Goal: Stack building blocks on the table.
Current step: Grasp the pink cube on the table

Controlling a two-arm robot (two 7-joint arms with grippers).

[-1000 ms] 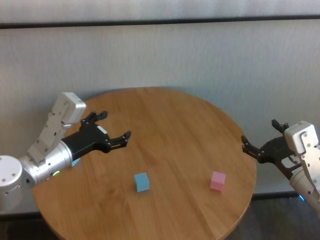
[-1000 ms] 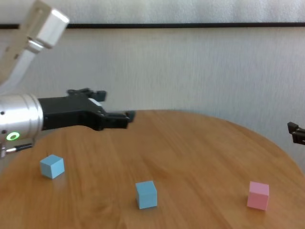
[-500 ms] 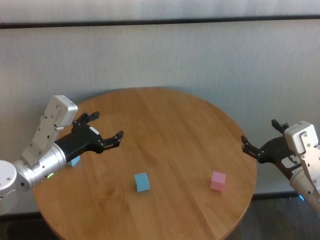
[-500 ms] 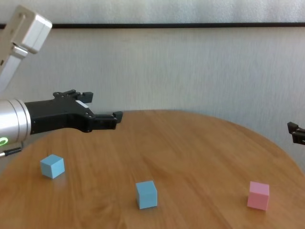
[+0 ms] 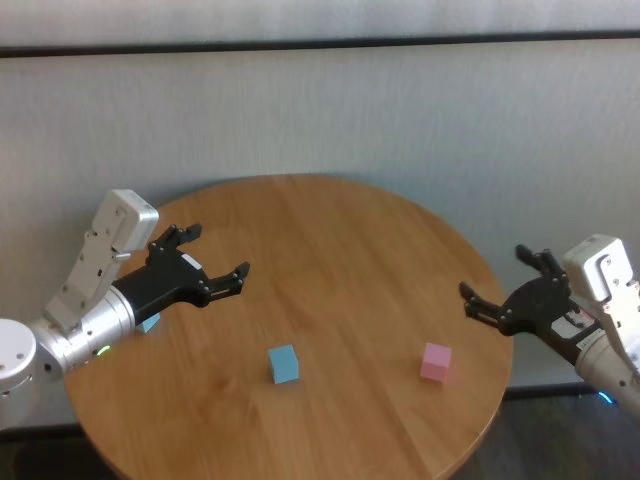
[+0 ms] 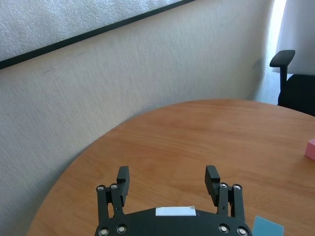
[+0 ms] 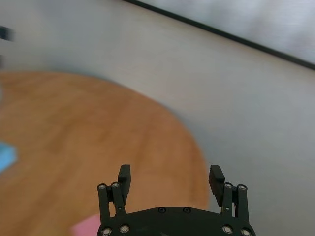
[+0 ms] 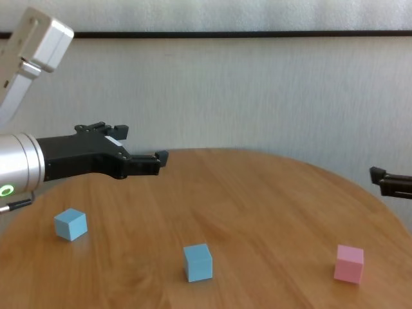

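While all three small matte cubes sit apart from one another on the large round orange-brown wood-grain surface (image 5: 330,250), none rests on another. They look plain and equal in size, with crisp edges and flat faces; being cubes, they have no long axis, and each sits flat with one face up. One light blue cube (image 5: 283,363) lies toward the near middle of the surface, turned a little so that a vertical edge faces the robot, as the chest view (image 8: 197,262) shows. A second light blue cube (image 8: 70,224) lies at the robot's left side, likewise turned edge-on, and in the head view only a sliver of it (image 5: 149,322) shows beside the left arm. The pink cube (image 5: 435,361) sits near the right rim, well apart from both blue ones. No writing or brand can be read on any cube; a blank white label shows on the body of the left pincer (image 6: 168,181). That left pincer (image 5: 212,269) hovers above the left part of the surface with its fingers spread and nothing between them. The right pincer (image 5: 502,292) hangs at the right rim, beyond the pink cube, also spread and holding nothing.
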